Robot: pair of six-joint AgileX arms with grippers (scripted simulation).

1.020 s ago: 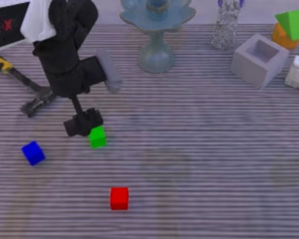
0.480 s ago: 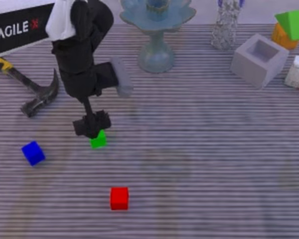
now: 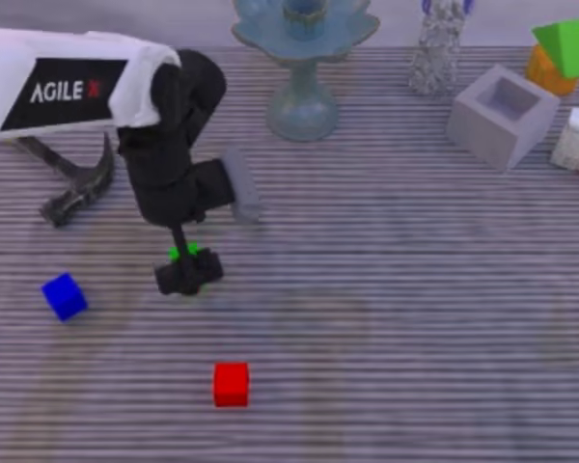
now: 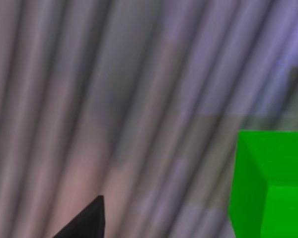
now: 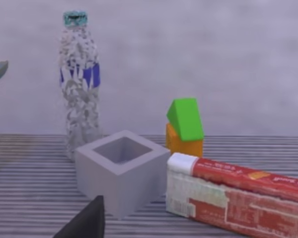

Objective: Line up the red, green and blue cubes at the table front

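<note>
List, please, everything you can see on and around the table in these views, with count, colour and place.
Green cube: one, left of centre, mostly hidden under the left gripper.
Blue cube: one, near the left edge.
Red cube: one, front, left of centre.
Hammer: one, dark, back left.
Pedestal dish: one, blue-grey, back centre.
Bottle: one, clear, blue label, back.
Hollow box: one, grey, back right.
Wedge block: one, green, on an orange block, back right corner.
Carton: one, red and white, right edge.
Table: striped grey and lilac.
Left gripper: black, over the green cube.
Right arm: out of the top view.
</note>
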